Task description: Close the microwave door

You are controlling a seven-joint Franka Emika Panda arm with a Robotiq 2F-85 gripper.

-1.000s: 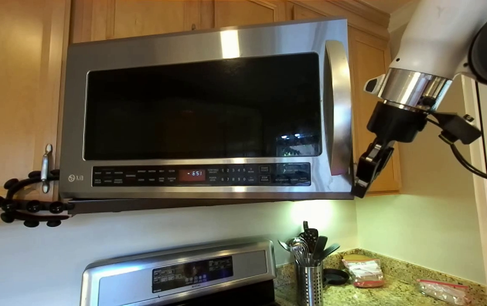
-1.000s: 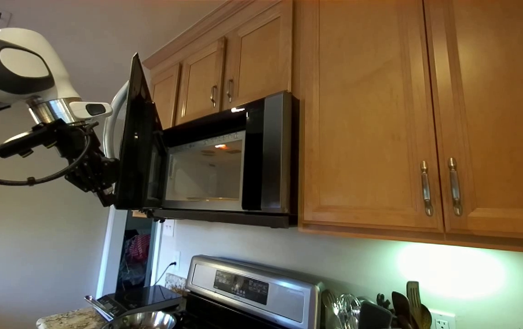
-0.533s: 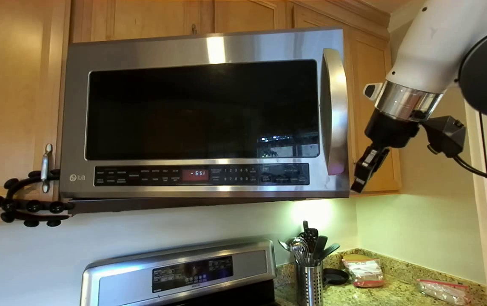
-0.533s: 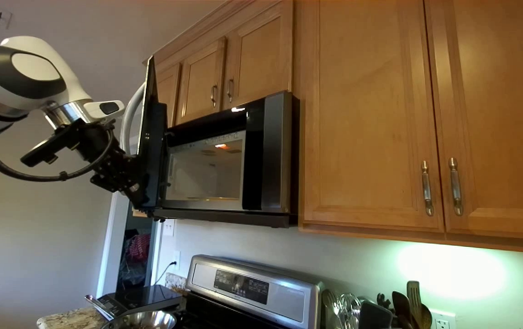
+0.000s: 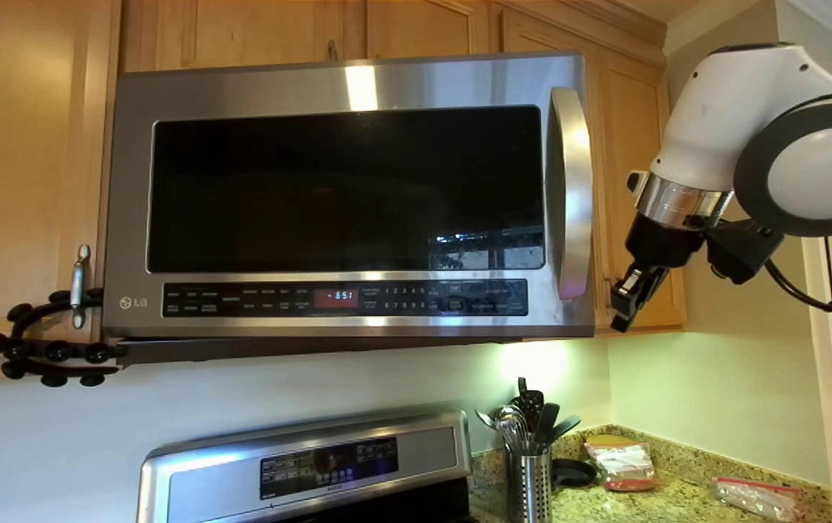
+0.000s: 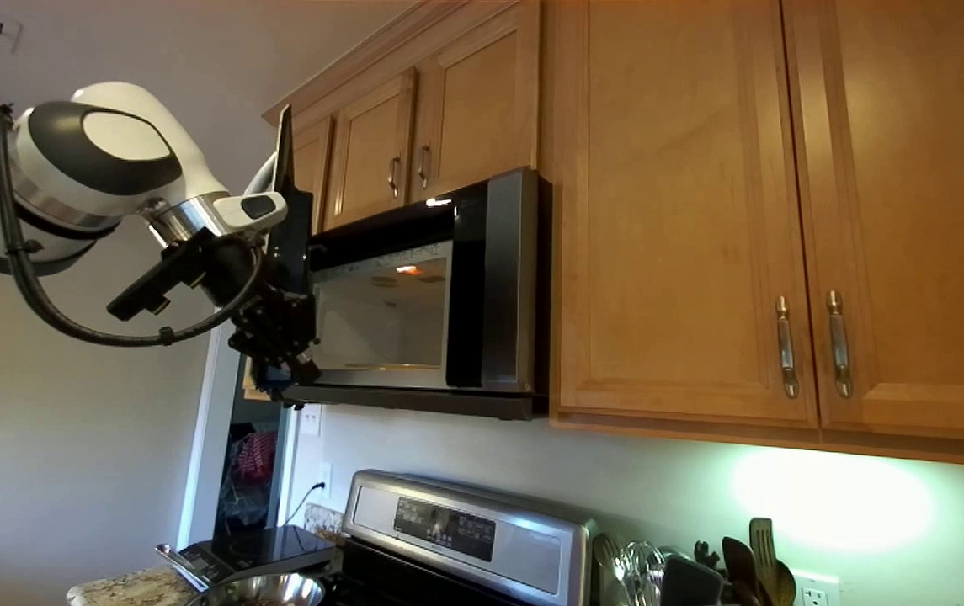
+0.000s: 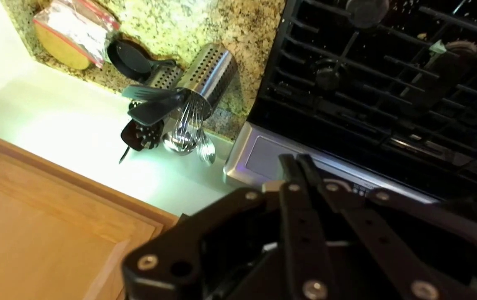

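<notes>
The microwave door (image 5: 346,192) is swung out and not closed. In an exterior view it sticks out from the left end of the microwave (image 6: 508,278), and I can look into the pale inside. Its front is dark glass with a shiny frame, and a curved handle (image 5: 577,192) is on its right edge. My gripper (image 7: 295,157) slants down. My fingers (image 7: 290,173) are together at the tips, and they hold nothing. They are to the right of the door, near its bottom right corner. In an exterior view I see a thin gap between them and the door, so they are not touching. Under the microwave is a silver and black stove (image 5: 201,494). To the right of the stove is a steel can (image 5: 530,487) full of cooking tools (image 5: 547,423). Farther right, a little black pan (image 5: 573,473) and a white and red bag (image 5: 623,465) sit on the speckled counter (image 5: 677,501), and a clear bag (image 5: 757,497) lies at the far right. Wood cupboards (image 5: 23,160) are above the microwave and at its left and right. A black bendy thing (image 5: 56,354) with round knobs is at the left, near a cupboard handle (image 5: 78,287).
</notes>
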